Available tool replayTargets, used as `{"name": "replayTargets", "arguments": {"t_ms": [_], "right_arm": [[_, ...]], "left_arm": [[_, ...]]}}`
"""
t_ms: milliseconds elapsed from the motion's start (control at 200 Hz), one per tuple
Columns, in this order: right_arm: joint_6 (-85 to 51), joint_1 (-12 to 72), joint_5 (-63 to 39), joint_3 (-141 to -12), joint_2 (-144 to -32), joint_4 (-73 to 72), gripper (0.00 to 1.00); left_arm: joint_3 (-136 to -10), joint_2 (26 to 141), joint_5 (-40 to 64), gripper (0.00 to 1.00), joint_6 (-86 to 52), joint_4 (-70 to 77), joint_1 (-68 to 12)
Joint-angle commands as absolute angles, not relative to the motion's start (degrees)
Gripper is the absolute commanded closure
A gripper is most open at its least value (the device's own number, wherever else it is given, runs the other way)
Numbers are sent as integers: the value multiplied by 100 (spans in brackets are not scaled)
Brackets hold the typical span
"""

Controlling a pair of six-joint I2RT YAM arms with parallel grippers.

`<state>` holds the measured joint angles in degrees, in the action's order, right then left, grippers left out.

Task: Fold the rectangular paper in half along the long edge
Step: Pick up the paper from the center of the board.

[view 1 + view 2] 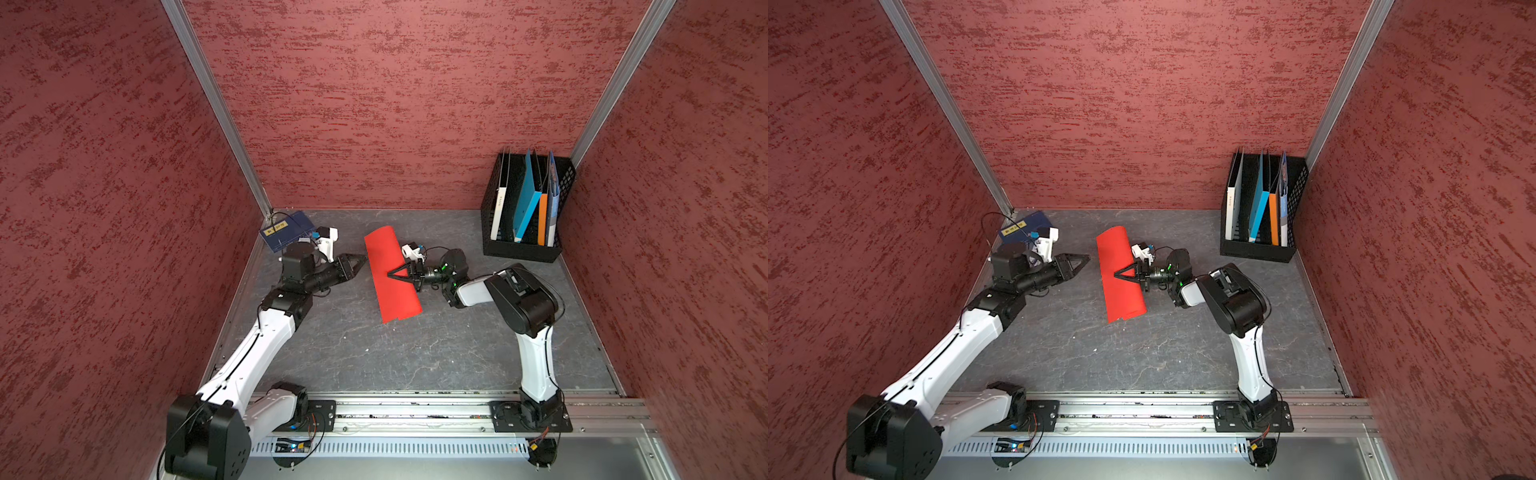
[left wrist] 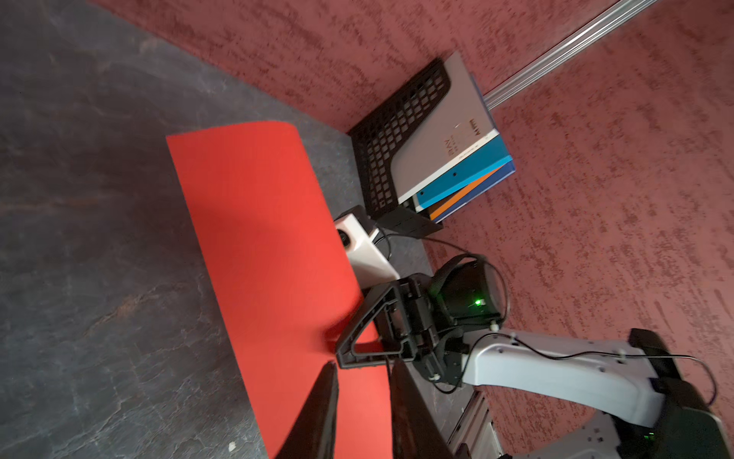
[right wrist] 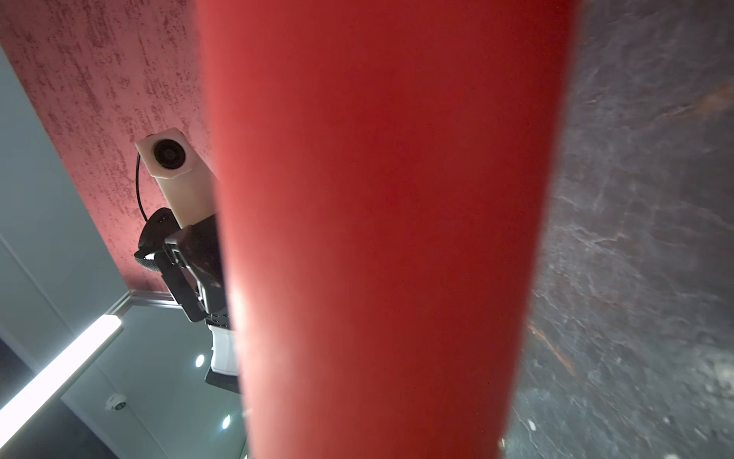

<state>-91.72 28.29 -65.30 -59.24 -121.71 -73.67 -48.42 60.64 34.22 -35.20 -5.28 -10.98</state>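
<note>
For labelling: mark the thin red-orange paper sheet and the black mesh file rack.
thin red-orange paper sheet [image 1: 392, 297]: a top view, its upper face.
black mesh file rack [image 1: 519, 251]: a top view, its front wall.

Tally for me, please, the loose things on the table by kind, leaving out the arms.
Paper: 1
Rack: 1
Books in rack: 4
Book outside rack: 1
Total: 7

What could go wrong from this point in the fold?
The paper arches at its far end, uncreased; it may spring open if the right fingers lift. Its near-end corners look offset, so a crease may set skewed. The left fingers sit near the paper's edge and could nudge it.
</note>
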Motion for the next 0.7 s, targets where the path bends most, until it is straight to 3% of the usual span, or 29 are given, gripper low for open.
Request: {"name": "replayTargets", "arguments": {"t_ms": [0,311,696], "right_arm": [[-9683,2826,-6483,-6152,-11833,-8051,65],[-10153,2839,-6157,-6615,-11036,-7959,65],[-10712,2845,-5417,-6898,-10516,-8050,66]], "left_arm": [[-5499,5896,3469,73,-3445,-1244,-998],[-6518,5989,4182,72,-3868,-1743,-869],[-6565,5775,5564,72,-5331,-486,-637]]}}
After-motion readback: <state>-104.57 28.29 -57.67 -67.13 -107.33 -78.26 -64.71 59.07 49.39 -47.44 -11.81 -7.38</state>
